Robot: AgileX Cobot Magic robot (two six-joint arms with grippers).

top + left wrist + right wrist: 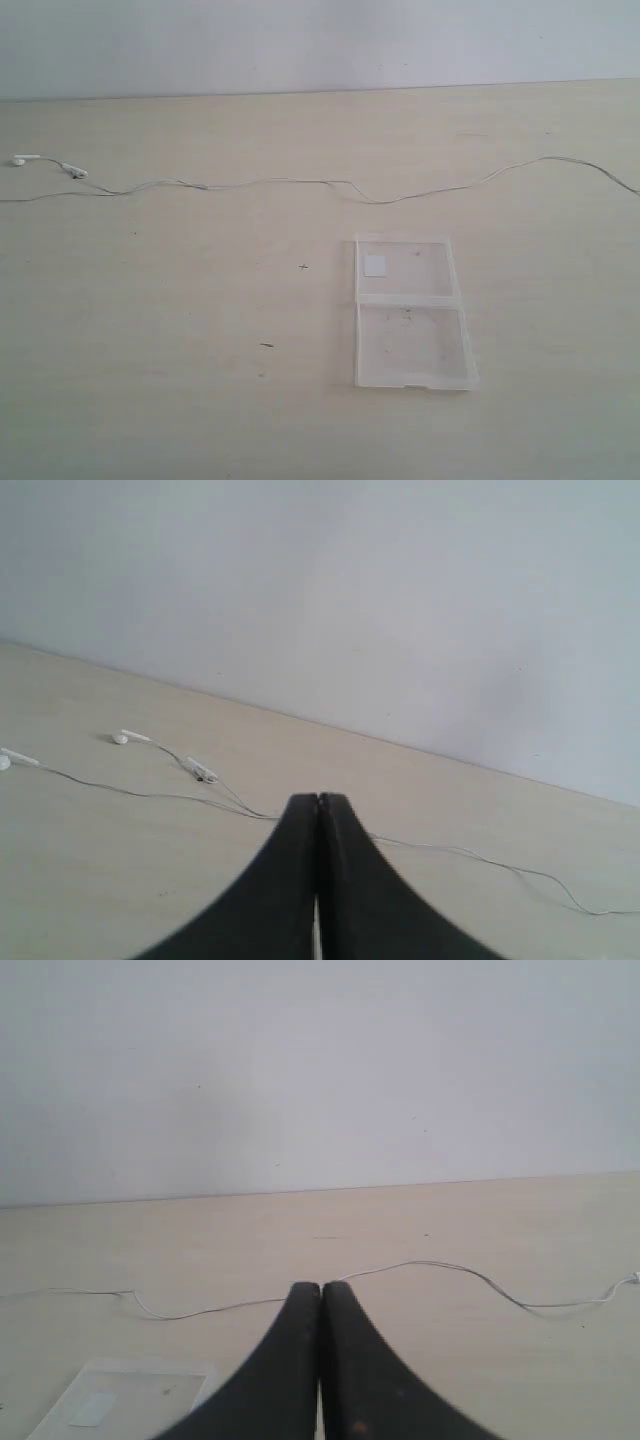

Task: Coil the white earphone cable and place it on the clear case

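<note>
Black curved fingers of the left gripper [318, 810] fill the bottom of its wrist view, pressed together along a thin seam with nothing between them. The right gripper [320, 1295] looks the same in its own view: both dark fingers shut flat against each other, pinching nothing. Both hang above a pale wood-grain desk [180, 300].

Just beyond the left gripper's tips, the very thin white earphone cable [300, 181] crosses the desk. In the exterior view its long axis runs left to right across the far part of the desk in shallow waves, fully stretched out and uncoiled. One small white earbud [22, 159] lies at the far left end, pointing left, and a small white piece on the wire [76, 171] sits just beside it. A second strand leaves the left edge of that view, and the other end of the cable runs out past the right edge.

Nearer than the cable and right of centre lies the flat clear plastic case [410, 345], opened out, well apart from the wire. Its long axis runs from near to far, the two rectangular halves one behind the other. A small white square sticker [375, 264] sits in the far half, at its left corner. A plain pale grey wall [320, 40] rises behind the desk.
</note>
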